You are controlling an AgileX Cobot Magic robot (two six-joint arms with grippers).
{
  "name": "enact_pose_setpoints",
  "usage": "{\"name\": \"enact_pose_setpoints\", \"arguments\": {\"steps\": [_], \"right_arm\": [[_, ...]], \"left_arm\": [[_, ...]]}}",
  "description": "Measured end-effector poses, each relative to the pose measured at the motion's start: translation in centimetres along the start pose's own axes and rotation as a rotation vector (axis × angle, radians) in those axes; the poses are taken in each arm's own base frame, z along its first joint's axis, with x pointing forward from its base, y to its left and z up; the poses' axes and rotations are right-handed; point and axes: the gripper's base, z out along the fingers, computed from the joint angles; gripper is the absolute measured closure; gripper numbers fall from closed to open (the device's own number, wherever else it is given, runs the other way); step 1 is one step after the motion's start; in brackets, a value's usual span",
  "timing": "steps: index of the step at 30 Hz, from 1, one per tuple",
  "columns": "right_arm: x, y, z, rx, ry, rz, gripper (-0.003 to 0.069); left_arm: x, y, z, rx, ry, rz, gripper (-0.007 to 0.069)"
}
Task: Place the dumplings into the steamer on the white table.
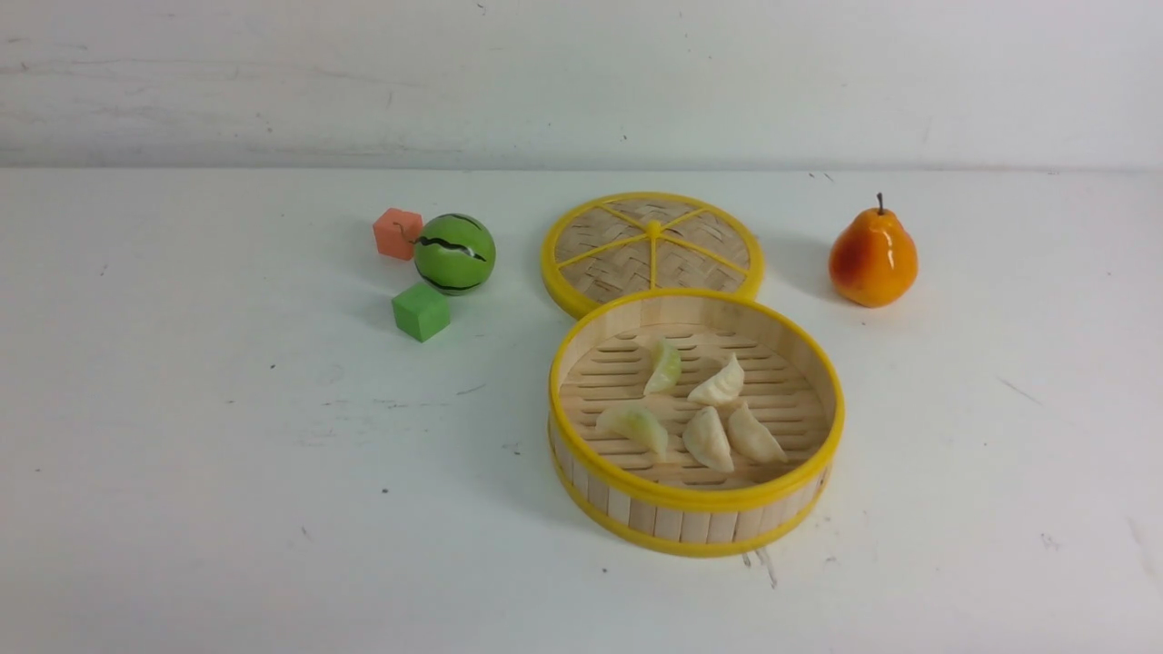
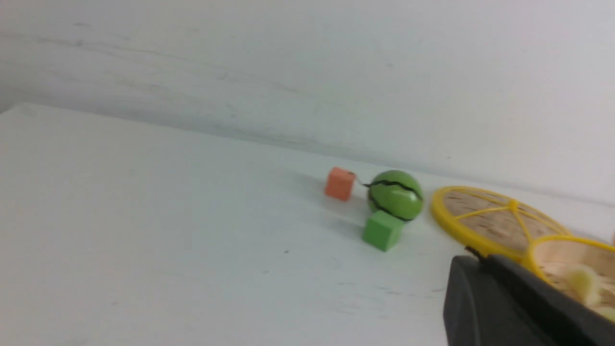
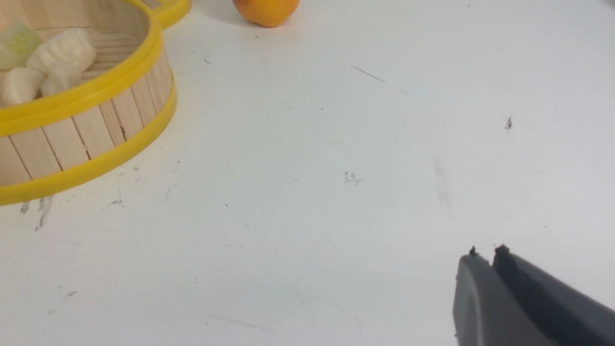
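- Blocks, one orange and one green, sit by my toy melon on the left.
- Dumplings, all five, lie inside the steamer on the white surface.
- Left gripper looks pressed closed and empty.
- Right gripper looks closed too, holding nothing.
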Motion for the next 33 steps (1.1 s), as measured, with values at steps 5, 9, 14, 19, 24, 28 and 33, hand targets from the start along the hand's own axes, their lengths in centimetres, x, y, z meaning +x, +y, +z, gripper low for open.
{"name": "enact_pose_setpoints", "arguments": {"steps": [5,9,14,19,24,28,33], "right_arm": [[0.0,0.0,0.0,0.0,0.0,0.0,0.0617],[0.0,0.0,0.0,0.0,0.0,0.0,0.0615],[0.0,0.0,0.0,0.0,0.0,0.0,0.0608],[0.0,0.0,0.0,0.0,0.0,0.0,0.0602],[0.0,0.0,0.0,0.0,0.0,0.0,0.0594],[0.0,0.0,0.0,0.0,0.0,0.0,0.0587],[0.0,0.0,0.0,0.0,0.0,0.0,0.0581]], "left_arm": [[2.0,0.8,-0.7,-0.068,0.03,-0.019,0.0638],[3.6,1.2,-1.0,-0.104,0.183,-0.025,0.0638],[4.6,1.4,-1.3,-0.129,0.305,-0.017,0.0638],[4.8,1.4,-1.3,-0.124,0.32,0.035,0.0638],[4.8,1.4,-1.3,-0.122,0.319,0.041,0.0638],[4.8,1.4,-1.3,-0.122,0.319,0.04,0.0638],[4.8,1.4,-1.3,-0.122,0.319,0.04,0.0638]]}}
